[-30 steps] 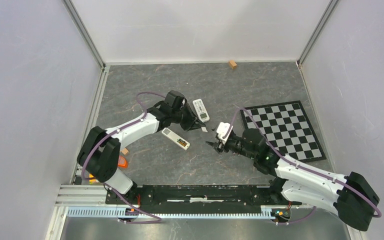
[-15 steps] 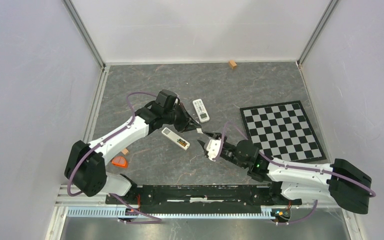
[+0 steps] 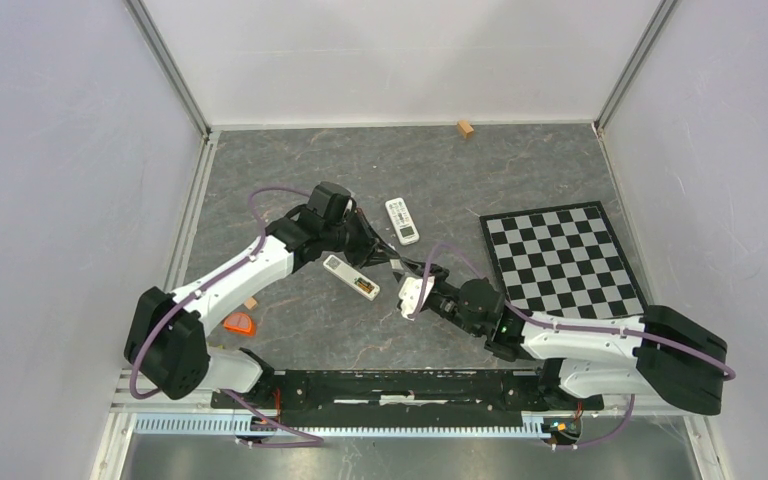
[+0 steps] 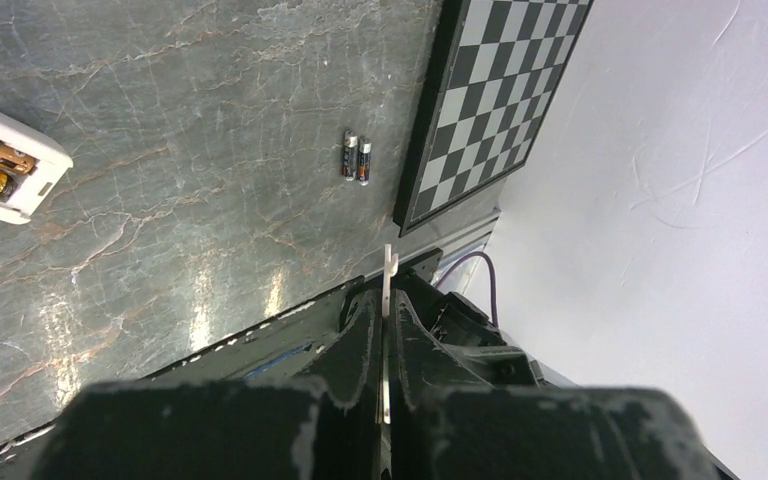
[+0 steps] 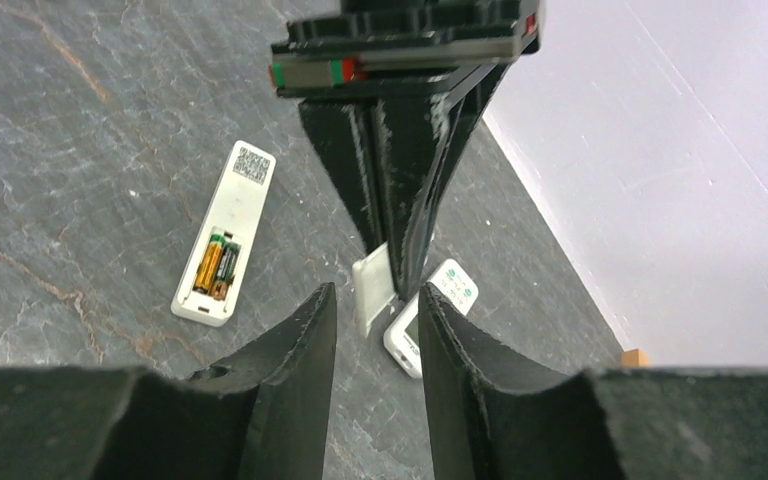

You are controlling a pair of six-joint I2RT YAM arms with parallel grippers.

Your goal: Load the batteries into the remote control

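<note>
Right gripper [image 3: 406, 281] nearer left gripper [image 3: 394, 263]

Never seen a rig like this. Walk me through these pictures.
Two robot arms stand at a table's near edge. One picture looks down from above; the other two come from a camera on each wrist. On the grey table lie a slim white remote control, back up, its compartment open with two batteries inside, two loose batteries near a checkerboard, a second remote, and a wooden block by the far wall. The left gripper is shut on a thin white plate, probably the battery cover. The right gripper is open, facing it.
</note>
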